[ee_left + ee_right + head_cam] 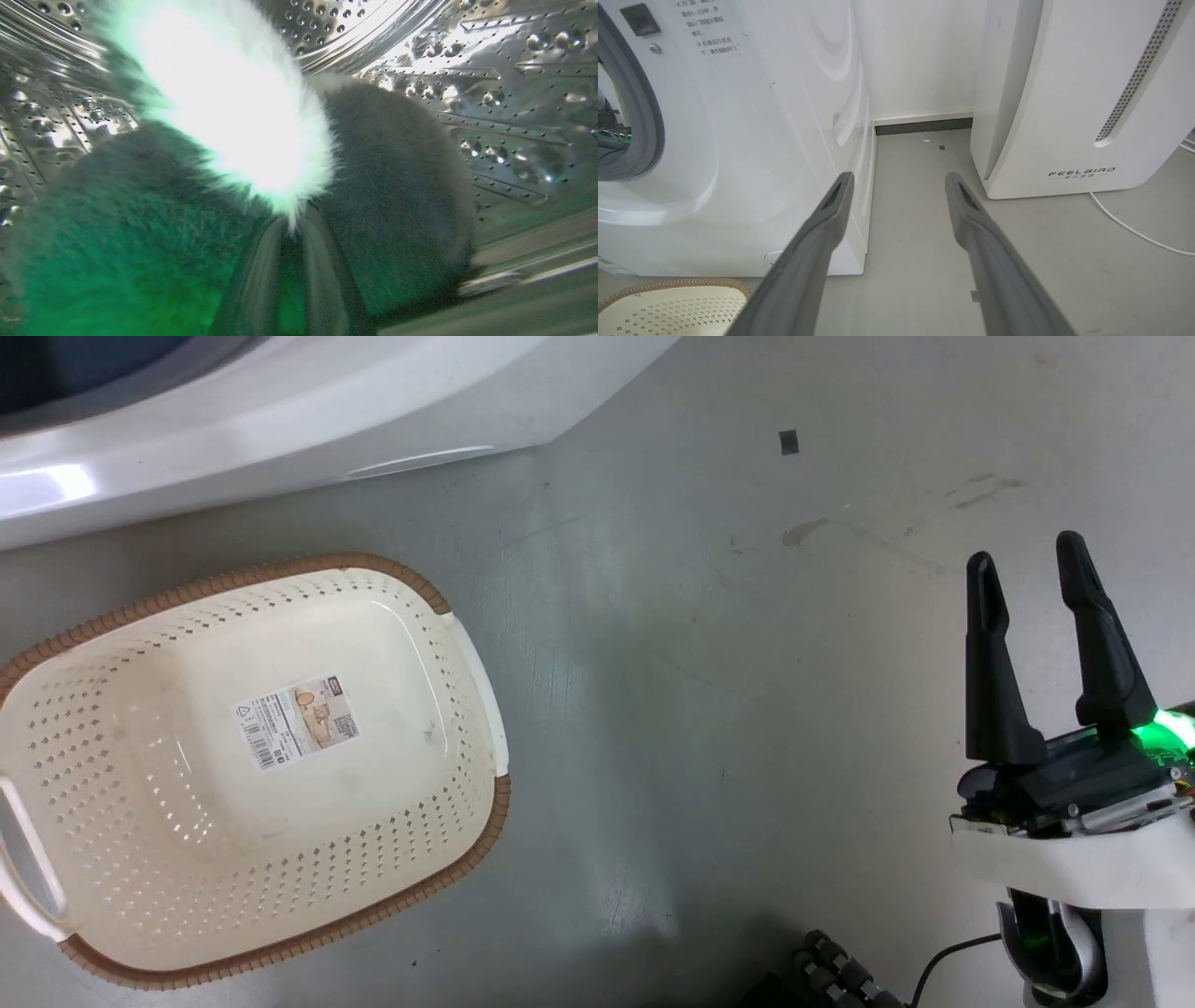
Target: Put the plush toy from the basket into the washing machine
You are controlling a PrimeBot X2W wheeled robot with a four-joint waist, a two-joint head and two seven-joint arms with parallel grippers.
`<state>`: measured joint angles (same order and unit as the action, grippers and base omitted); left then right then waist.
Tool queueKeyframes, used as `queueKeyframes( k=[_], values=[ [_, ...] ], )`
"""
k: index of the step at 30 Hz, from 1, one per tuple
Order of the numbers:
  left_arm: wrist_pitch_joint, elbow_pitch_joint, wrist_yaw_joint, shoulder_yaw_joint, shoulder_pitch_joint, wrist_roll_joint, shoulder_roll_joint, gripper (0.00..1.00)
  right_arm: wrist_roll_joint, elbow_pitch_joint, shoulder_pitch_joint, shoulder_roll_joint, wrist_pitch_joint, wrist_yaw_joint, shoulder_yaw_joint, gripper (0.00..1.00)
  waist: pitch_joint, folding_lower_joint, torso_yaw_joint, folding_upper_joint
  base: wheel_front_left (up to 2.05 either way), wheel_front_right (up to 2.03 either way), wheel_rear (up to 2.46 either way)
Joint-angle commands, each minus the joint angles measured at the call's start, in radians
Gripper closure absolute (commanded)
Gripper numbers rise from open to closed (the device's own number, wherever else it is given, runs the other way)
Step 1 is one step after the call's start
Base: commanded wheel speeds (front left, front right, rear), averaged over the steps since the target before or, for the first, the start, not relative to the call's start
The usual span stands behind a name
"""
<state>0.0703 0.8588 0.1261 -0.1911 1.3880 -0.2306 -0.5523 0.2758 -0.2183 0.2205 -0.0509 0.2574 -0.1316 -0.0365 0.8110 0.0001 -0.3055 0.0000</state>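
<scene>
Left wrist view: the left gripper (pixel 290 224) pinches the plush toy (pixel 397 186) inside the steel drum (pixel 514 93). Let go low, then pull straight out.

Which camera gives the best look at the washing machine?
The right wrist view: the washing machine shows its white front, grey porthole rim and side. The head view catches a strip of its white front; the left wrist view looks inside its steel drum, where the plush toy is.
</scene>
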Motion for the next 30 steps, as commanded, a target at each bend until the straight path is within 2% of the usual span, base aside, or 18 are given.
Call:
queueKeyframes(
  k=[1, 9, 10, 11, 20, 25, 30],
  values=[
    [0.014, 0.019, 0.004, -0.018, -0.003, -0.008, 0.002, 1.0, 0.006, -0.006, 0.018, 0.001, 0.004, 0.001, 0.002, 0.0, 0.003, -0.0001, 0.002, 0.0, 0.0, 0.0, 0.0],
    [0.002, 0.067, 0.005, -0.149, 0.004, -0.107, -0.032, 1.0, 0.001, 0.005, 0.026, 0.001, 0.004, 0.001, 0.004, 0.0, -0.004, -0.0001, 0.013, 0.0, 0.0, 0.0, 0.0],
    [-0.009, 0.072, 0.005, -0.159, 0.005, -0.115, -0.036, 0.93, -0.001, 0.007, 0.027, 0.001, 0.004, 0.001, 0.005, 0.0, -0.01, -0.0001, 0.016, 0.0, 0.0, 0.0, 0.0],
    [-0.02, 0.077, 0.005, -0.168, 0.005, -0.123, -0.039, 0.0, -0.004, 0.009, 0.028, 0.001, 0.004, 0.001, 0.005, 0.0, -0.015, -0.0001, 0.018, 0.0, 0.0, 0.0, 0.0],
    [-0.155, 0.13, 0.005, -0.244, -0.055, -0.194, -0.009, 0.0, -0.039, 0.035, 0.024, 0.001, 0.004, 0.001, 0.014, 0.0, -0.126, -0.0001, 0.056, 0.0, 0.0, 0.0, 0.0],
    [-0.273, 0.15, 0.005, -0.26, -0.15, -0.244, 0.041, 0.0, -0.068, 0.058, 0.003, 0.001, 0.004, 0.001, 0.027, 0.0, -0.246, -0.0001, 0.093, 0.0, 0.0, 0.0, 0.0],
    [-0.326, 0.125, 0.005, -0.25, -0.277, -0.287, 0.095, 0.0, -0.104, 0.086, -0.03, 0.001, 0.004, 0.001, 0.029, 0.0, -0.37, -0.0001, 0.137, 0.0, 0.0, 0.0, 0.0]
  ],
)
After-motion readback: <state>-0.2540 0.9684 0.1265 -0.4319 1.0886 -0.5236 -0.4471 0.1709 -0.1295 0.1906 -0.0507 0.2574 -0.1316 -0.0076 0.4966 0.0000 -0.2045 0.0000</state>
